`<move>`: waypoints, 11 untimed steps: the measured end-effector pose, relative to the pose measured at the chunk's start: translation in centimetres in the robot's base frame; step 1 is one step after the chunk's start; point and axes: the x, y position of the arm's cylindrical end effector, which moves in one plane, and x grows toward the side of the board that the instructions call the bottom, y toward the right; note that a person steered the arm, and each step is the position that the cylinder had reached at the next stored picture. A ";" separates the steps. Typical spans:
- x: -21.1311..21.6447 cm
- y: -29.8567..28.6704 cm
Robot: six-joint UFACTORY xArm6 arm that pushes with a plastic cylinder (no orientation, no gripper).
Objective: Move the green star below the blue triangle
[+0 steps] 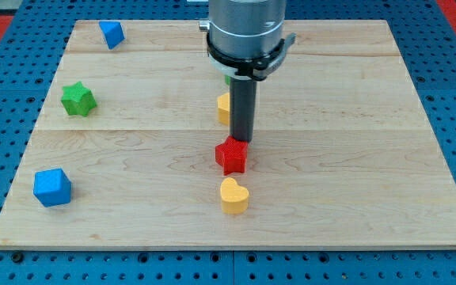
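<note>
The green star lies near the board's left side, in the upper half. The blue triangle lies at the view's top left, above and slightly right of the star. My tip is at the board's middle, right at the top edge of a red star, far to the right of the green star. The arm's grey body hangs over the top centre and hides part of the board behind it.
A yellow heart lies just below the red star. A yellow block sits partly hidden left of the rod, and a sliver of a green block shows above it. A blue cube lies at the bottom left.
</note>
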 end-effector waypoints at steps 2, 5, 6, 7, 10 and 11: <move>-2.3 -10.7; -3.5 -18.6; -2.6 -22.2; -3.2 -23.8; -12.8 -28.8; -16.1 -25.8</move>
